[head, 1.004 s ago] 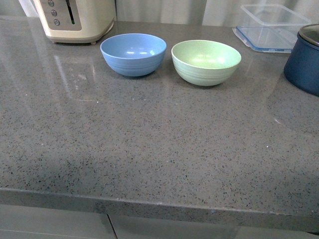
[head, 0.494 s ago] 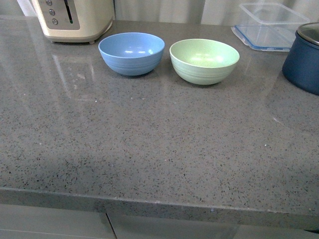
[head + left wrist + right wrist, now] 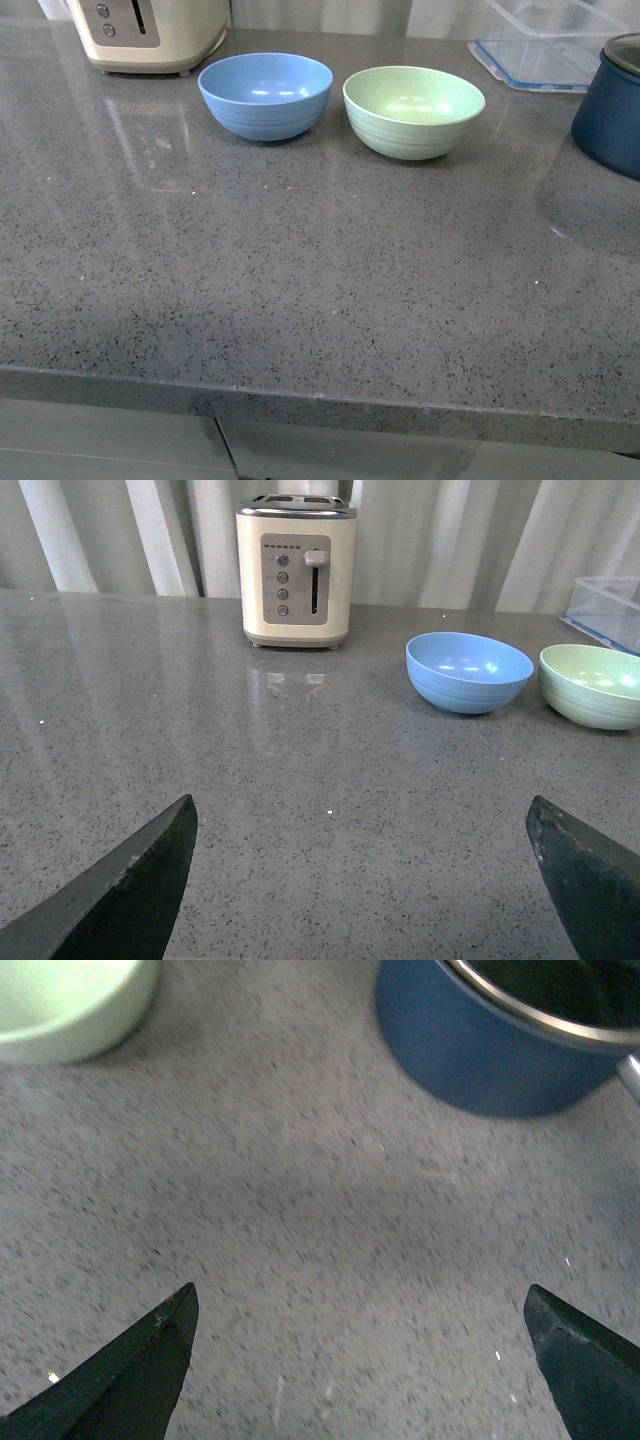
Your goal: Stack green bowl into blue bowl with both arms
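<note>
Tabletop (image 3: 320, 290) of speckled grey stone, pale ribbed wall (image 3: 450, 530) behind. Blue bowl (image 3: 265, 95) and green bowl (image 3: 414, 110) sit just beside each other, not touching. Left gripper (image 3: 360, 805) and right gripper (image 3: 360, 1290) gape wide, empty.

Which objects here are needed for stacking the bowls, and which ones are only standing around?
Needed: green bowl, blue bowl, left gripper, right gripper, both open and empty.
Standing around: toaster, navy pot, clear plastic container.
</note>
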`<state>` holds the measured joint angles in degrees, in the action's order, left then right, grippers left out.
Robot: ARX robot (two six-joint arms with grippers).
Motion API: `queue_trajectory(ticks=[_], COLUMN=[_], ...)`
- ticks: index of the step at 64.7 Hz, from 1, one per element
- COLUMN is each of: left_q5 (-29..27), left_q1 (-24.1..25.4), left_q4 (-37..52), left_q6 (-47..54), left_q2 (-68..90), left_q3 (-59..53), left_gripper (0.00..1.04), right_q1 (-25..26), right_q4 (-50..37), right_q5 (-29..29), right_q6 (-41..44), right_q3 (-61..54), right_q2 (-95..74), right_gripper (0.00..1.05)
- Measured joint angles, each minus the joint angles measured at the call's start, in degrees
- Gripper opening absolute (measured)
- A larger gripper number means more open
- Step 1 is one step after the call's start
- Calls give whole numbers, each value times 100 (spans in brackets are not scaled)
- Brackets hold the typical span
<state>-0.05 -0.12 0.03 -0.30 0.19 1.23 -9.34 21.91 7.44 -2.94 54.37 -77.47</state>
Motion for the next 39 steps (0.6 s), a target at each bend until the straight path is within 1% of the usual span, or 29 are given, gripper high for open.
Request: queue_trajectory(ticks=[11,24,39], left_q5=[0,0,0], left_q1=[0,0,0], left_q4=[0,0,0], left_q6=[0,0,0], left_q2=[0,0,0], left_q3=[0,0,0], left_gripper=[98,98,98], right_q1=[-315,-575,-656], right_q4=[162,313,415], right_q5=[-140,-243,-306], right_q6=[118,291,380], right_q3=[1095,2068,2887], right_q2=[-844,-1694,-2557], right_gripper=[95,95,95])
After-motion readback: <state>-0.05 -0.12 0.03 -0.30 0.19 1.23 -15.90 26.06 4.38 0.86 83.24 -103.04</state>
